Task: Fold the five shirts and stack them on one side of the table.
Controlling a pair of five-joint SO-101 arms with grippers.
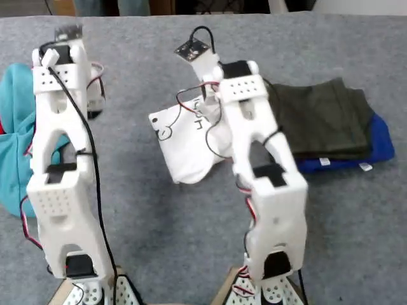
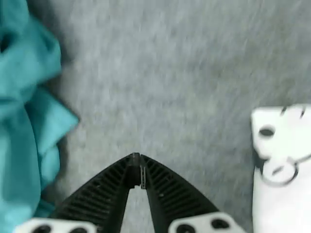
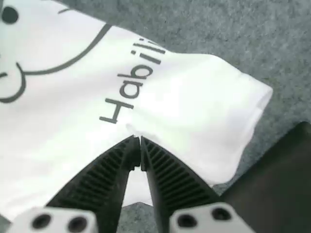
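Both closed: left gripper [image 2: 136, 170] above the grey table [image 2: 170, 73]; right gripper [image 3: 136, 145] perhaps touching the half-hidden white shirt [image 3: 184, 92].

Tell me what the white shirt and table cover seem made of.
The white shirt looks like soft matte cotton knit: it bends in rounded folds. The table cover is probably grey felt or low-pile carpet: its surface is fuzzy and speckled.

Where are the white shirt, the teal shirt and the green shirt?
white shirt [image 1: 184, 151], high view, its middle
teal shirt [image 1: 14, 168], high view, lower folds
green shirt [image 1: 324, 117], high view, top layer
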